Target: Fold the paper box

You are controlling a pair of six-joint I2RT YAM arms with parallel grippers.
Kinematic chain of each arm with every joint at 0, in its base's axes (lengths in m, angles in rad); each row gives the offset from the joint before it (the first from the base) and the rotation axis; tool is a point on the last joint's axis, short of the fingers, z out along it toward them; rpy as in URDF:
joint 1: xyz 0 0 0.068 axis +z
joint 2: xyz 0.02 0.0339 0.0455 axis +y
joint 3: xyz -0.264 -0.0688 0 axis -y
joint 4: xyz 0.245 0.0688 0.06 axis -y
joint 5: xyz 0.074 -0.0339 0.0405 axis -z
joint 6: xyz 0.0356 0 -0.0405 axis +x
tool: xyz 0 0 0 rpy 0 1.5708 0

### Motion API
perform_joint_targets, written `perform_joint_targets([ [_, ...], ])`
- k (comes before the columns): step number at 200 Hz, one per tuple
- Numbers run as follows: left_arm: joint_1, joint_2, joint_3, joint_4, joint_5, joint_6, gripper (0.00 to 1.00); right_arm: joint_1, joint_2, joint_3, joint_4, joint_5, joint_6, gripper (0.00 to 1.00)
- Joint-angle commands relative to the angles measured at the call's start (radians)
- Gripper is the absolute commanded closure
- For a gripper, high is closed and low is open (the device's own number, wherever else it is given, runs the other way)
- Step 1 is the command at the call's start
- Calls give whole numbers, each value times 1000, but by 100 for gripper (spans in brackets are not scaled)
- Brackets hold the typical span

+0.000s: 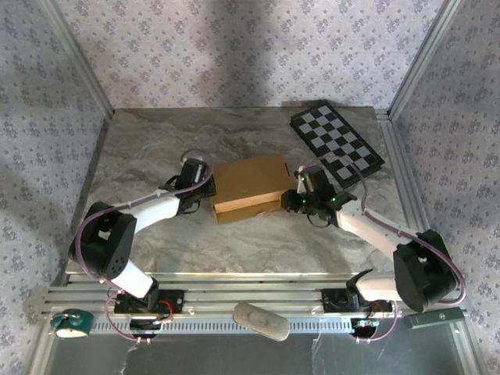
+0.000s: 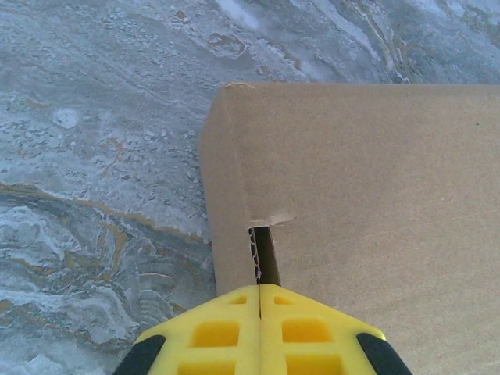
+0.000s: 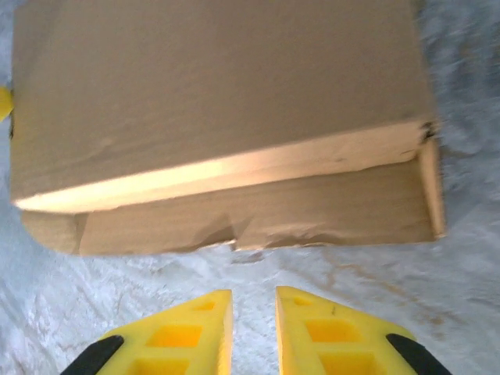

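Note:
The paper box is a tan cardboard mailer lying in the middle of the table, its lid down but standing slightly proud of the near wall. My left gripper is at the box's left end. In the left wrist view its yellow fingers are pressed together, with the tips against the box at a small slot in the edge. My right gripper hovers just off the box's right end. There its fingers stand a little apart over bare table, short of the box.
A black-and-white checkerboard panel lies at the back right, behind the right arm. The marble table is walled by patterned panels on three sides. A grey oblong object and a teal object sit on the rail in front.

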Motion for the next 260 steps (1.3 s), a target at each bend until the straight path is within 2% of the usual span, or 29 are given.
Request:
perform_joint_targets([
  [1,-7,-38,-4,75,-48,-18,100,117,-40,-40,110,132,-39,76],
  [18,-8,-38,-4,74,-51,-24,100,203,-4,-52,192,172,-59,74],
  [42,-7,-40,-9,81,-41,-33,100,331,128,40,215,224,-94,71],
  [65,-8,-39,-22,92,-34,-50,100,438,258,105,309,276,-98,66],
  [94,-8,-39,-26,108,-28,-55,100,513,411,192,397,309,-109,59],
  [148,-7,-25,-18,133,-4,-68,100,539,581,329,418,362,-101,57],
  [190,-7,-19,-9,132,10,-74,100,539,634,375,390,389,-69,59],
  [260,-6,-40,-24,131,16,-65,100,486,646,377,393,335,-39,85],
])
